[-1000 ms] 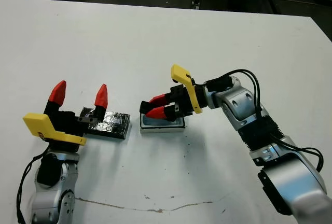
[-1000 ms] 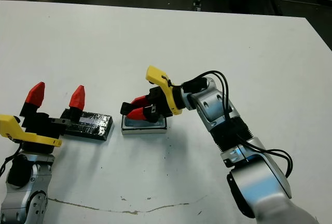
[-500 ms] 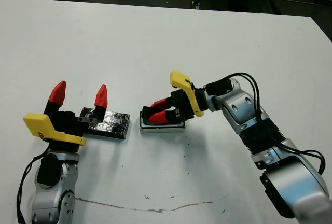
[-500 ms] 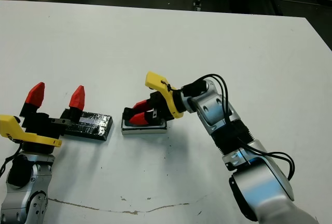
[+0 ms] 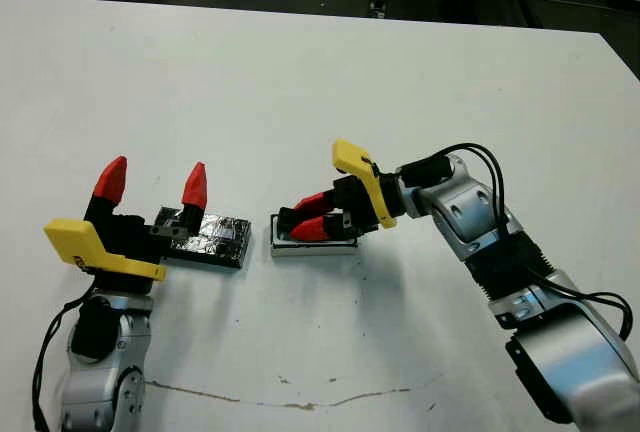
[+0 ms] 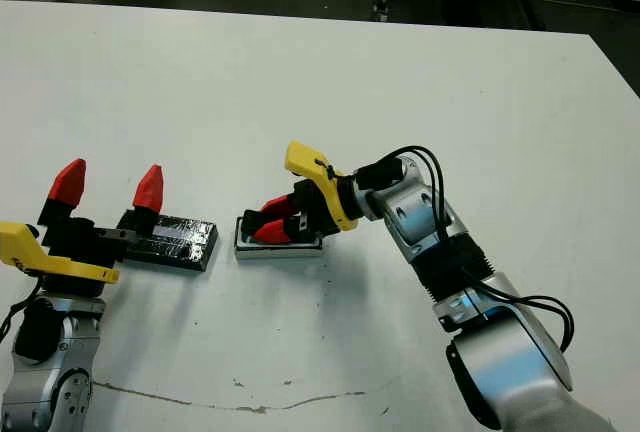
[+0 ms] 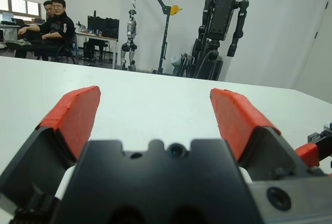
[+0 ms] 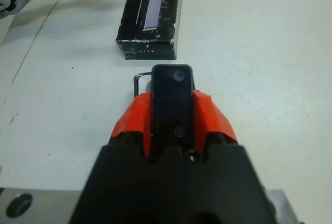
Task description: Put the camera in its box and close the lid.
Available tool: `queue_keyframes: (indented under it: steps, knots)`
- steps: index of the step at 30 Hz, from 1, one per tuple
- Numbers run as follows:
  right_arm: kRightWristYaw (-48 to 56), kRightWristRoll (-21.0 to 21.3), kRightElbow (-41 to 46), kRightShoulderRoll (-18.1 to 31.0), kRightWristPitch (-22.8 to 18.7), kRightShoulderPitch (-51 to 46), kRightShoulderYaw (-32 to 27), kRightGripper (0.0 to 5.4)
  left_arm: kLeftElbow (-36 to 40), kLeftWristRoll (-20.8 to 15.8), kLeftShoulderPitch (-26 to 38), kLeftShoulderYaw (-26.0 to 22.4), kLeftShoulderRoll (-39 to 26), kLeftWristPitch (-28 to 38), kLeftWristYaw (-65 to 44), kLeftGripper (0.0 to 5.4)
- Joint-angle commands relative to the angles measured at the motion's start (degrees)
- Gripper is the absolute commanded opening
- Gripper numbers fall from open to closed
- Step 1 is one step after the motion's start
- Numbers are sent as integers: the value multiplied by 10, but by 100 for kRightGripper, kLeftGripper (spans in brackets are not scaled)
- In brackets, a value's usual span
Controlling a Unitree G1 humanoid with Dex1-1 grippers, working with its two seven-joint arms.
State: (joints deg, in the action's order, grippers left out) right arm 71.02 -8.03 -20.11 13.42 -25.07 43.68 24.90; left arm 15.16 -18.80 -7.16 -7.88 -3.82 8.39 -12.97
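Lowered since a second ago, right hand point(image 5: 303, 223) (fingers clamped on the camera point(image 8: 172, 101)) sits over the box point(image 5: 313, 244)

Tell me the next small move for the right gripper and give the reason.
Probably lower it a little more and then open the fingers. The right gripper is shut on the camera and sits low over the box, so the camera seems nearly seated. The lid lies apart on the table beside the open left gripper, so closing comes afterwards.
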Motion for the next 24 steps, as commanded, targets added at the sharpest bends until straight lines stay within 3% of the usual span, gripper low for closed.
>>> queue_keyframes:
  steps: [1, 24]
  knots:
    - [2, 11, -12, 27, -19, -12, 2, 166, -3, 0, -8, 0, 2, 0, 1, 540]
    - [55, 7, -24, 55, 2, 6, -5, 166, 2, 1, -4, 2, 1, -7, 4, 540]
